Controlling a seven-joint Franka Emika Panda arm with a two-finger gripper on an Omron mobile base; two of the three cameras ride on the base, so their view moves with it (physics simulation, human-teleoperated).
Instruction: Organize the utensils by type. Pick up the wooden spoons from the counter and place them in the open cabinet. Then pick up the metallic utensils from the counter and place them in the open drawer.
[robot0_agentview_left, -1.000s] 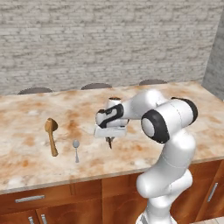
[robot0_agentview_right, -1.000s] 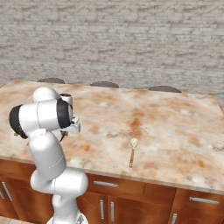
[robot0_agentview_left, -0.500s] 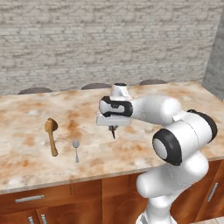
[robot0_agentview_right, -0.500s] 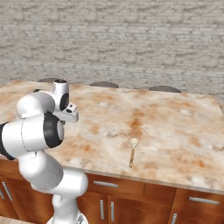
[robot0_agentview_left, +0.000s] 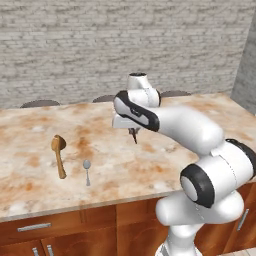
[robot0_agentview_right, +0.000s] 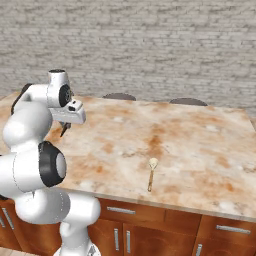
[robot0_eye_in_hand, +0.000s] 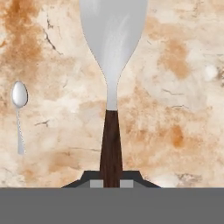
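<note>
Gripper (robot0_eye_in_hand: 112, 183) you run is clamped on the dark-handled spatula (robot0_eye_in_hand: 112, 87) above the bench (robot0_agentview_left: 165, 165); teaspoon (robot0_agentview_left: 87, 170) and wooden spoons (robot0_agentview_left: 58, 155) beside it await you.

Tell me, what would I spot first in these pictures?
Probably the big white robot arm bent over the marbled counter, its pincer shut on a metal utensil with a dark handle held above the stone. Then the things lying on the counter: a brown wooden spoon with a little silver spoon beside it.
</note>
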